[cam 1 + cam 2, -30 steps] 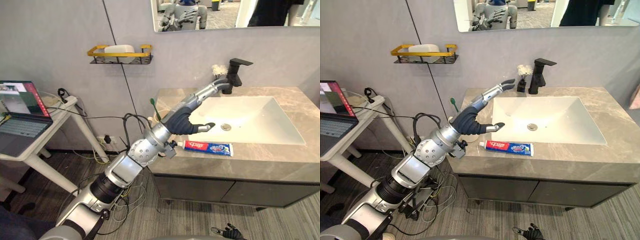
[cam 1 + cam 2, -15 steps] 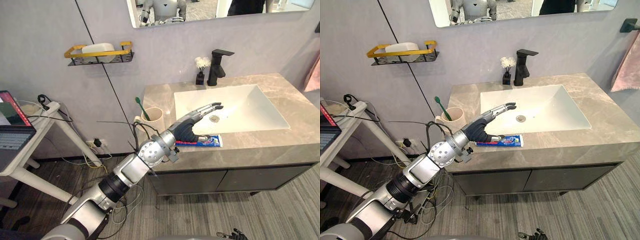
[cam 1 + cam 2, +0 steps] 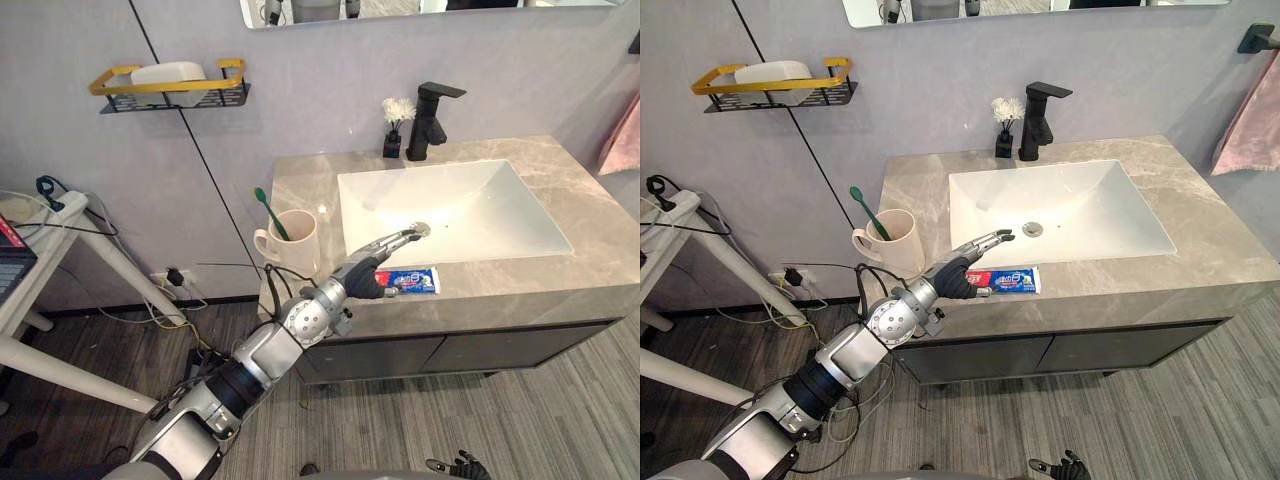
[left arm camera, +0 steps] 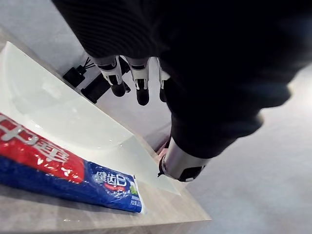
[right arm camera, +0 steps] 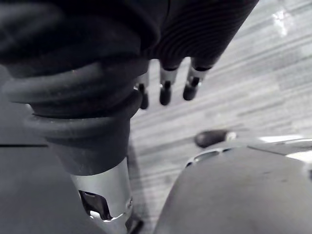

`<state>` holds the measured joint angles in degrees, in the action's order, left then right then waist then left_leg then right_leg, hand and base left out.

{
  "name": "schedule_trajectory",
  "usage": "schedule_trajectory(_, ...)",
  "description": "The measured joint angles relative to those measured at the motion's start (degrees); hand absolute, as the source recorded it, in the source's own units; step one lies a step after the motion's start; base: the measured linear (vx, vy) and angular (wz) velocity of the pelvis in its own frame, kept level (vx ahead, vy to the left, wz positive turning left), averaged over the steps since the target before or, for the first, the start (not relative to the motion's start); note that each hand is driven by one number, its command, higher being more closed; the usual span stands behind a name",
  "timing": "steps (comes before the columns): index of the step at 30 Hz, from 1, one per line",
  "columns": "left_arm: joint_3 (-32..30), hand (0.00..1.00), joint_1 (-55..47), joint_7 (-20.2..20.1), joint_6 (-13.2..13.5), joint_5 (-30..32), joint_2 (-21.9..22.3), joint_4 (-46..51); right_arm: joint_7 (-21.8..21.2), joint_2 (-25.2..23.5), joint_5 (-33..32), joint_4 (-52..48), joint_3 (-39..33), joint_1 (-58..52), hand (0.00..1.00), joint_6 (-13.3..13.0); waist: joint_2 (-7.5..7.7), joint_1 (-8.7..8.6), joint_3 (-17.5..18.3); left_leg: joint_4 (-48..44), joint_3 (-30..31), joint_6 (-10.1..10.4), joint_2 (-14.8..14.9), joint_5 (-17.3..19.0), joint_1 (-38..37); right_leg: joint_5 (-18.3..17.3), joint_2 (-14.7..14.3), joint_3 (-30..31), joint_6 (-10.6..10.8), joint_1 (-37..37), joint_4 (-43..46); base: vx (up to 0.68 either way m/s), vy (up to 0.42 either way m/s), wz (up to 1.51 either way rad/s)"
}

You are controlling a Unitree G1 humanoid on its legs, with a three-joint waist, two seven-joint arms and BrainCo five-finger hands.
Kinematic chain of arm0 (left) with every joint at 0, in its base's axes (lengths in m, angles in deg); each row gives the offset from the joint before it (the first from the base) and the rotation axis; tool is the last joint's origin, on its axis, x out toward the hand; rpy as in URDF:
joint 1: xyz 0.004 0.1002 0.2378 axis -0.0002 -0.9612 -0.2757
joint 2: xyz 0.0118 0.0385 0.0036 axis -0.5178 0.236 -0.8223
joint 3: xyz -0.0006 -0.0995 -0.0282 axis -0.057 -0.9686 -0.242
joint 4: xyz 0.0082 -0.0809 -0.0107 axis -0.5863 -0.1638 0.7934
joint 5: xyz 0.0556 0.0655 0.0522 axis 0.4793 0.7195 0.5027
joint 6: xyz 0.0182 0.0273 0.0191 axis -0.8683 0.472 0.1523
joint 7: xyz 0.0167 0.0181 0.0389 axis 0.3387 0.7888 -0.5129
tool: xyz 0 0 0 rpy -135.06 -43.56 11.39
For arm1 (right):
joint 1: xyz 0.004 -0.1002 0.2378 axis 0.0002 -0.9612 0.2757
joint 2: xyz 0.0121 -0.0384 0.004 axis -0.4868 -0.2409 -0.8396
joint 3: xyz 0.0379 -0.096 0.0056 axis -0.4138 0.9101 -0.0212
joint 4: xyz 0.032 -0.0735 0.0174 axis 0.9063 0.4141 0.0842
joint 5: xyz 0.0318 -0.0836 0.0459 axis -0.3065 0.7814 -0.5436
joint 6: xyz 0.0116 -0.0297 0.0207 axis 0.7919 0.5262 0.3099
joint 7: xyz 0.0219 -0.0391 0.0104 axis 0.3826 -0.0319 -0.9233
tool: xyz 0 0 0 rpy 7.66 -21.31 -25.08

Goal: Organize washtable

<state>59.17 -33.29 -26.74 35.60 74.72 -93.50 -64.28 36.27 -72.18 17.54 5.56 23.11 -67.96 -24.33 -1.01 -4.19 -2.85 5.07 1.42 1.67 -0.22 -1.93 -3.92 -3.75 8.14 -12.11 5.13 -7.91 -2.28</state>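
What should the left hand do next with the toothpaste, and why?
Probably lower the left hand and curl its fingers round the toothpaste tube. The hand is open, fingers straight, over the tube, which lies flat on the countertop in front of the sink; nothing is gripped yet. The cup holding the toothbrush stands nearby, a likely destination.

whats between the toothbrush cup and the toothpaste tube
The left hand, fingers straight, at the toothpaste tube end nearest the cup; the rest is bare countertop. The right eye view shows it.
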Motion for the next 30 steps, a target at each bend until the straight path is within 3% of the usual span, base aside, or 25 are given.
schedule_trajectory(6, 0.0, 0.0, -0.33, 0.25, -0.53, 2.82, 0.87, -2.41, 0.01, -0.09, 0.05, -1.44, -0.06, -1.05, 0.0, -0.01, -0.39, -0.16, -0.26, 0.11, -0.36, 0.01, 0.11, 0.0, -0.15, 0.0, -0.14, 0.4, 0.0, 0.07, -0.03, -0.03, -0.018, -0.02)
schedule_trajectory(13, 0.11, 0.0, -2.05, -2.08, -0.55, 2.86, 0.67, -2.67, 0.01, -0.12, 0.05, -1.77, 0.0, -1.07, 0.0, -0.01, -0.52, -0.6, -0.33, 0.13, -1.54, 0.17, 0.15, 0.26, -0.24, 0.56, -0.36, 1.43, -0.03, 0.15, -1.0, -0.02, -0.017, -0.08)
schedule_trajectory(15, -0.1, 0.0, -2.04, -1.84, -0.55, 5.17, 0.13, -2.67, -0.03, -0.12, 0.05, -1.78, 0.09, -0.98, 0.0, -0.05, -0.52, -1.23, -0.33, 0.13, -1.55, 0.17, 0.16, 0.26, -0.25, 0.56, -0.36, 1.44, -0.03, 0.15, -0.99, -0.02, -0.015, -0.01)
schedule_trajectory(26, -2.66, 0.0, -2.62, 0.0, -0.86, 11.37, -0.31, -2.66, -0.19, 0.53, 1.23, -1.8, 1.65, -1.01, 0.0, -0.25, -1.11, -1.31, -0.63, 0.08, -1.92, 0.17, 0.38, 0.28, -0.25, 0.7, -0.27, 1.95, 0.21, 0.37, -0.91, -0.03, -0.017, -0.02)
schedule_trajectory(30, -5.96, 0.0, -4.19, 2.11, -2.2, 13.16, -0.35, -2.61, -0.21, 0.56, 1.26, -1.84, 2.77, -1.14, 0.0, -0.26, -1.36, -1.16, -0.64, 0.04, -2.65, 0.27, 0.35, 0.4, -0.2, 0.77, -0.39, 2.83, 0.31, 0.91, -0.74, -0.03, -0.015, -0.1)
